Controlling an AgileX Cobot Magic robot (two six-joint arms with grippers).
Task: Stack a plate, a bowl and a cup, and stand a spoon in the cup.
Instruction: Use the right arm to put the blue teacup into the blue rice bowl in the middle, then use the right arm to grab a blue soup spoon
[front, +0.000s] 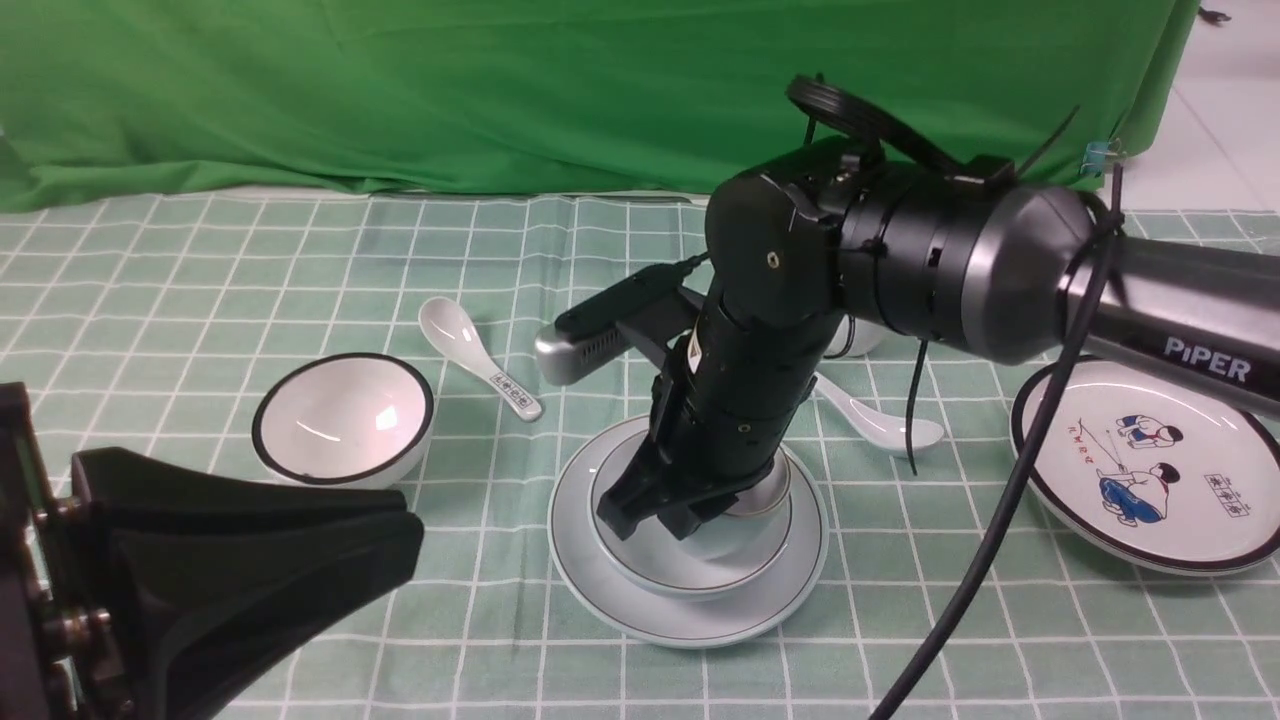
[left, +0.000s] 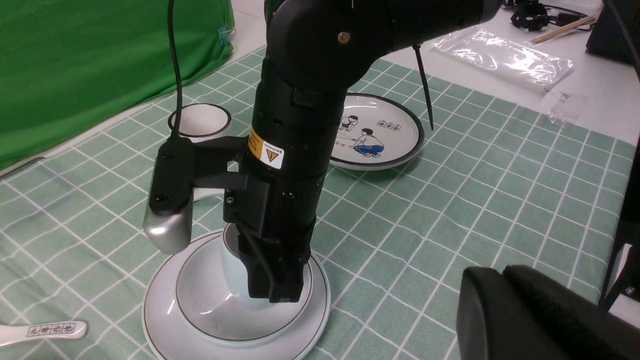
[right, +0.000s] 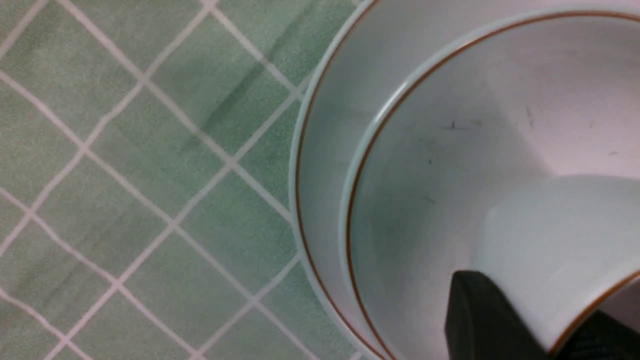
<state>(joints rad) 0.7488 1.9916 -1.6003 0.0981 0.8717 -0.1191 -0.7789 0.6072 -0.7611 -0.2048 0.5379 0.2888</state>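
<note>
Right gripper (front: 655, 515) clamped on cup (left: 233, 272) wall, cup low inside bowl (front: 700, 572). Risk: a finger dragging on release could tip cup.

Glossy ceramic plate (front: 690, 622), bowl (front: 722, 568), cup (right: 550, 240); tablecloth (front: 300, 260) probably matt cloth.

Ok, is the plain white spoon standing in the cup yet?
No, the plain white spoon lies flat on the checked cloth, apart from the cup.

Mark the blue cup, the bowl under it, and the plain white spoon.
cup (left: 232, 270), left wrist view, on its side wall.
bowl (left: 202, 297), left wrist view, on its inner wall.
spoon (front: 888, 428), front view, near its scoop end.
</note>
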